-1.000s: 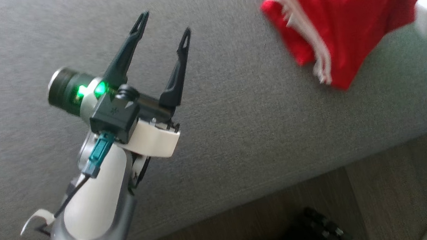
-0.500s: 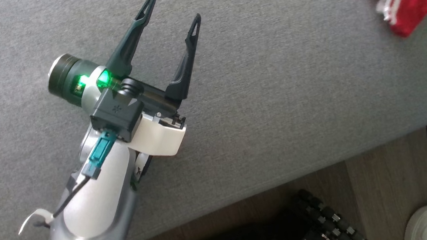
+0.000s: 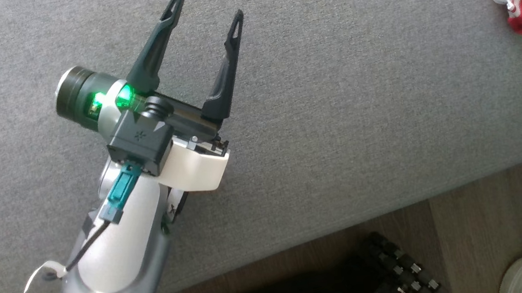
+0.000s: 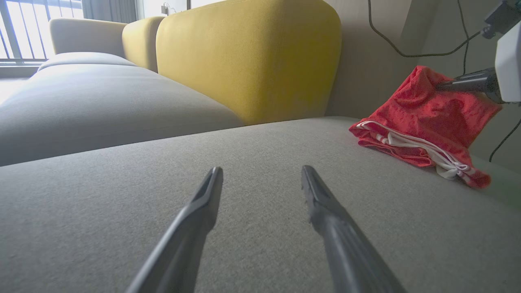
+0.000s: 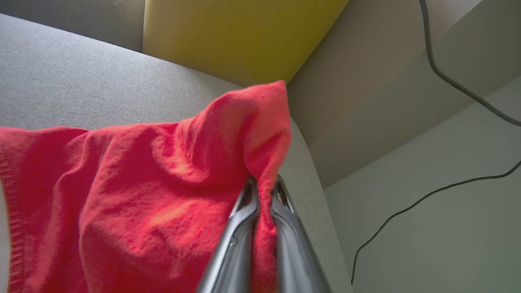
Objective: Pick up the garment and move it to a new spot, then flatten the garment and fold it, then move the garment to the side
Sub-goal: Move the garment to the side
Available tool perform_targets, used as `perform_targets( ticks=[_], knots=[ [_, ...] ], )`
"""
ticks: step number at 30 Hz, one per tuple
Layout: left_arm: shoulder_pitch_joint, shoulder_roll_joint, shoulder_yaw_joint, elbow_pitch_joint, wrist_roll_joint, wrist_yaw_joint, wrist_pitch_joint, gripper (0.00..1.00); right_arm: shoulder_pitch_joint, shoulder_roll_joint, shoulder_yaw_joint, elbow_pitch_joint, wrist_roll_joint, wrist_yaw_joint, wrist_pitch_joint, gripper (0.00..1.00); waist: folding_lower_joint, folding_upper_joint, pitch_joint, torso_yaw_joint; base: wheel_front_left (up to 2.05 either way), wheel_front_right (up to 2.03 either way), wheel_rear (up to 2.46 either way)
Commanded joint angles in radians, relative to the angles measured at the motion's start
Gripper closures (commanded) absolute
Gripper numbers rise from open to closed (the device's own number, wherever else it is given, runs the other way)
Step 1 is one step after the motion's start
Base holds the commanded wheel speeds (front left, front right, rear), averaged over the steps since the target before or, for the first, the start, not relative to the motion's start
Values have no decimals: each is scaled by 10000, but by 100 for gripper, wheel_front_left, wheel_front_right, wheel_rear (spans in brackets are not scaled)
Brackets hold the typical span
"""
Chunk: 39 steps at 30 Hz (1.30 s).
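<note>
Late stage imo: our right gripper (image 5: 263,185) has clamped a corner of the red garment (image 4: 423,118), rest lying at the sofa seat's (image 3: 331,115) far end. Left gripper (image 3: 208,4) spread wide, holding nothing. Flattening, folding done, only setting it aside left.

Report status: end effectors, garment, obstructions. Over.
Left end effector open above sofa. Right end effector shut on red garment, corner raised. No obstruction seen.

A home living room is indicated — a grey upholstered sofa (image 3: 331,115) is spread across the head view, yellow back cushions (image 4: 244,61) are seen upper centre in the left wrist view, a barred window (image 4: 24,32) at its upper left, wood-look flooring (image 3: 474,228) lower right in the head view.
</note>
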Motion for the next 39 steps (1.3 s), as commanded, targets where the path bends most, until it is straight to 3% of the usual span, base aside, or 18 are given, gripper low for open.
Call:
perform_targets(
  ticks=[1, 2, 3, 4, 17, 26, 39],
  knots=[
    [68, 116, 172, -306, -75, 57, -36, 0, 305, -200, -166, -413, -12, -6, 66, 100, -1, 0, -17, 3, 0, 0, 0],
    [64, 112, 163, -293, -88, 60, -36, 0, 343, -156, -151, -492, 47, -6, 100, 76, -1, 0, -34, 8, 0, 0, 0],
    [62, 105, 157, -279, -105, 62, -36, 0, 373, -69, -170, -546, 174, -6, 180, 20, -1, 0, -52, 14, 0, 0, 0],
    [58, 97, 150, -260, -121, 63, -36, 0, 413, -61, -144, -619, 177, -6, 261, 0, -1, 0, -74, 24, 0, 0, 0],
    [523, -183, 213, -86, -449, 212, -36, 0, 532, -5, 294, -1831, 68, -6, 1017, 0, -1, 0, -1262, 543, 0, 0, 0],
    [1762, -393, 1000, -136, -814, 729, -36, 0, 1136, 1403, 1189, -2809, 279, -6, 539, 0, -1, 0, -3438, 1343, 0, 0, 0],
    [3686, -474, 2102, -248, -946, 1075, -36, 0, 4002, 3677, 1830, -2614, 590, -6, -2019, 0, -1, 0, -5392, 2645, 0, 0, 0]
  ],
)
